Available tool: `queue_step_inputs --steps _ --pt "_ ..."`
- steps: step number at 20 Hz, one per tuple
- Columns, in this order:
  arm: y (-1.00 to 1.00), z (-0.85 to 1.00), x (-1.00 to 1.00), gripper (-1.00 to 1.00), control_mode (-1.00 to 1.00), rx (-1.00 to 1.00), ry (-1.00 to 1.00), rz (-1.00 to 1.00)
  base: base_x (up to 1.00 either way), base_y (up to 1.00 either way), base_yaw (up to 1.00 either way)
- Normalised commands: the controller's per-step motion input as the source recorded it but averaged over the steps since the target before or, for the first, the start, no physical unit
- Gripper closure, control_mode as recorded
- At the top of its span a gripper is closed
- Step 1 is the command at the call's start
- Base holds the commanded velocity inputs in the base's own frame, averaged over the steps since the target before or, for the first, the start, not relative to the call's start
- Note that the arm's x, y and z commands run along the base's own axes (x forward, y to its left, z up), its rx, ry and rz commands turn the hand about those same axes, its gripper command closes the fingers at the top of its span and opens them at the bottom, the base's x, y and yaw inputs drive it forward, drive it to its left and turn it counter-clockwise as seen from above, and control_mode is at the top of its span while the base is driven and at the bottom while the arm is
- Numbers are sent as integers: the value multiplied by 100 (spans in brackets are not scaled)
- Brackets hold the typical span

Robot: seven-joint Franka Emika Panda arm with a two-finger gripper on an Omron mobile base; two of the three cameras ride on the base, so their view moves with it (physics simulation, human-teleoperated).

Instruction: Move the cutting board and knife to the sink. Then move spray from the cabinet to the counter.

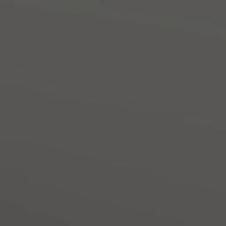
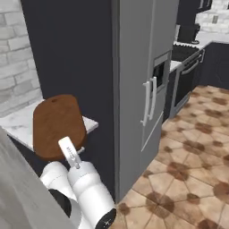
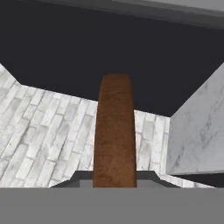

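Observation:
The dark-brown oval cutting board [image 2: 57,123] is lifted and tilted over the end of the white marble counter [image 2: 18,126]. My gripper [image 2: 67,154] is shut on its near end. In the hand view the cutting board [image 3: 114,131] runs edge-on straight away from the gripper [image 3: 114,180], clamped between the jaws. Marble of the counter [image 3: 197,131] shows to the right of it. The knife, the sink and the spray are out of view. A dark charcoal surface [image 3: 87,48] stands beside the brick wall; it is the fridge's side panel.
A tall grey fridge [image 2: 138,67] with white handles stands right of a dark side panel [image 2: 71,49]. Beyond it are a black oven range [image 2: 188,62] and more counter. A white brick wall [image 2: 15,58] backs the counter. Brown tiled floor [image 2: 192,156] lies open to the right. A flat grey surface [image 1: 113,113] sits close before the left base camera.

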Motion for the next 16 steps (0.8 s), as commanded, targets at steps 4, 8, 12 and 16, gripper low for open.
queue_step_inputs --steps 4,8,12,16 --pt "0 0 0 100 100 0 0 0 0 -100 -19" --pt "0 0 0 100 100 0 0 0 0 -100 -18" --pt "0 0 0 100 100 0 0 0 36 -81 -22" --pt "0 0 0 100 100 0 0 0 91 -16 -24"
